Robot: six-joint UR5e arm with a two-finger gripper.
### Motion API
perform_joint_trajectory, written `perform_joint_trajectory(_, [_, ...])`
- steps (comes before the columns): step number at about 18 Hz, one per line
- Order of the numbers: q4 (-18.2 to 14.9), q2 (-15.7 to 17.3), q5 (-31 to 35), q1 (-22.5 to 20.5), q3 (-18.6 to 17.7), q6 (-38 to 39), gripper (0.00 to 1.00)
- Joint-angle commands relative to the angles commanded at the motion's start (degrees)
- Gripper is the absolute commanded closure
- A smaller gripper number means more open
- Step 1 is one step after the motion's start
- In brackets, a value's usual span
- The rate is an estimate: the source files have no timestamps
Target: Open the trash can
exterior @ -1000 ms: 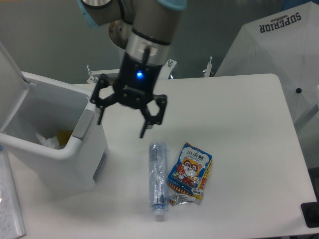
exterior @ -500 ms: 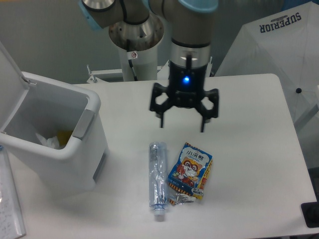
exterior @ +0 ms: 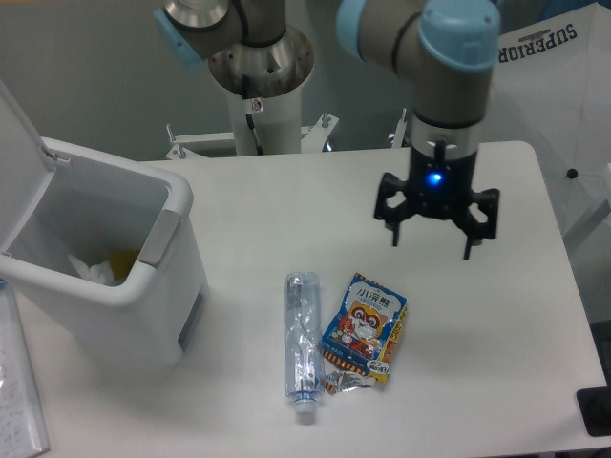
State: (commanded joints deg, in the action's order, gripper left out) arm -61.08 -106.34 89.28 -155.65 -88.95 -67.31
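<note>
The trash can (exterior: 100,277) stands with its lid raised. Well to its right, the gripper (exterior: 431,240) hangs spread wide, holding nothing, above bare table.

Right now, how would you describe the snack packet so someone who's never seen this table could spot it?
Start at the big white trash can on the table's left, lid up. Right of it lies a clear plastic bottle, and the snack packet lies just beyond. It is the only colourful item: a blue pouch with a cartoon face.

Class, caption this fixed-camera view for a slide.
Large white plastic trash can stands open; open two-finger gripper hovers above white table.
</note>
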Motion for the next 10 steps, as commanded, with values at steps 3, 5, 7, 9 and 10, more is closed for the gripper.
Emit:
perform_joint_trajectory(3, [0.17, -1.59, 0.19, -2.38, 0.26, -5.1, 0.0])
perform_joint_trajectory(5, [0.18, -1.76, 0.19, -2.38, 0.09, -5.55, 0.0])
perform_joint_trajectory(7, [0.26, -2.46, 0.19, -2.47, 0.0, -5.64, 0.0])
perform_joint_trajectory(9, [0.26, -2.73, 0.28, -2.47, 0.0, -5.64, 0.0])
perform_joint_trajectory(10, [0.26, -2.82, 0.28, -2.47, 0.0, -5.55, 0.0])
